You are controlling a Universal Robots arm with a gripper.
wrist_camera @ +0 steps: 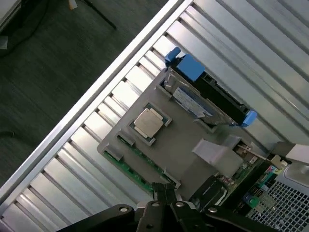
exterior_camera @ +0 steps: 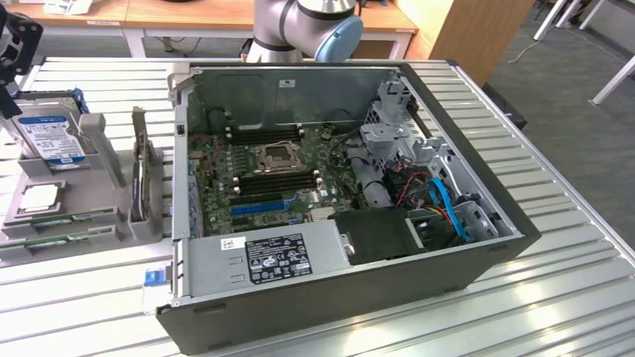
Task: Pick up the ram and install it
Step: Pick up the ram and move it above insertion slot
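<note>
Two ram sticks, thin and green, lie in slots at the front of a grey holder [exterior_camera: 70, 201]: one ram stick [exterior_camera: 55, 221] and a second [exterior_camera: 47, 242]. In the wrist view a green ram stick [wrist_camera: 126, 169] runs along the holder's edge. My gripper [wrist_camera: 164, 189] hovers above that end of the holder, its black fingers pressed together with nothing between them. In the exterior view the arm's black tool head [exterior_camera: 16, 41] hangs high over the holder at that view's left edge. The open computer case [exterior_camera: 496, 245] holds the motherboard, with dark memory slots [exterior_camera: 273, 181] beside the processor socket [exterior_camera: 273, 156].
On the holder there are also a silver hard drive [exterior_camera: 50, 137] with a blue-white label, a square silver processor chip [exterior_camera: 38, 196] and an upright card [exterior_camera: 139, 171]. The case has a power supply [exterior_camera: 268, 256], a drive cage [exterior_camera: 397, 134] and blue cables [exterior_camera: 451, 212]. The slatted metal table [exterior_camera: 555, 297] surrounds everything.
</note>
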